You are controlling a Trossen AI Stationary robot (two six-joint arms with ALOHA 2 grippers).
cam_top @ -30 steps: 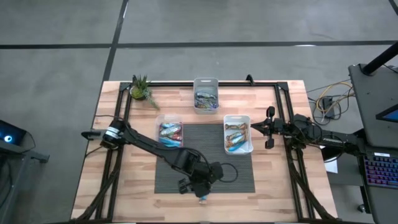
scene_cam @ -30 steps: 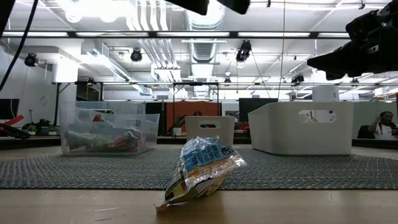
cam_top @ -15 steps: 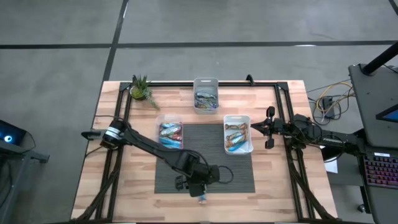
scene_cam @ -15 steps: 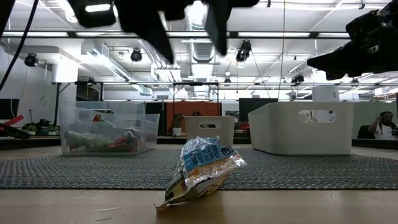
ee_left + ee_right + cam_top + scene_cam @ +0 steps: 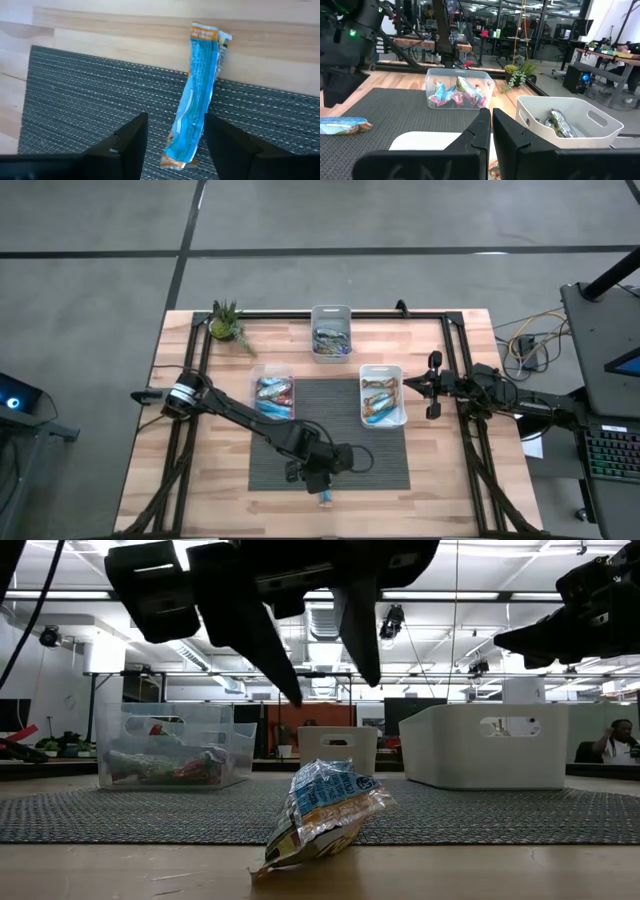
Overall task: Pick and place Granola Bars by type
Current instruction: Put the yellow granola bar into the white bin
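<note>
One granola bar (image 5: 197,95) in a blue and orange wrapper lies across the near edge of the dark mat (image 5: 330,435), partly on the mat and partly on the wood; it also shows in the low view (image 5: 322,815) and from above (image 5: 326,498). My left gripper (image 5: 332,690) hangs open above it, pointing steeply down, clear of the wrapper. In the left wrist view the gripper (image 5: 175,150) has its fingers on either side of the bar's closer end. My right gripper (image 5: 491,120) waits shut and level at the table's right edge (image 5: 432,385).
A clear bin (image 5: 273,395) and a white bin (image 5: 382,395), both holding bars, stand at the mat's far corners. A third white bin (image 5: 331,332) with bars stands behind them. A small plant (image 5: 228,325) sits at the far left.
My left gripper has come down toward the granola bar and rolled a little about its own line. The bar has not moved.
</note>
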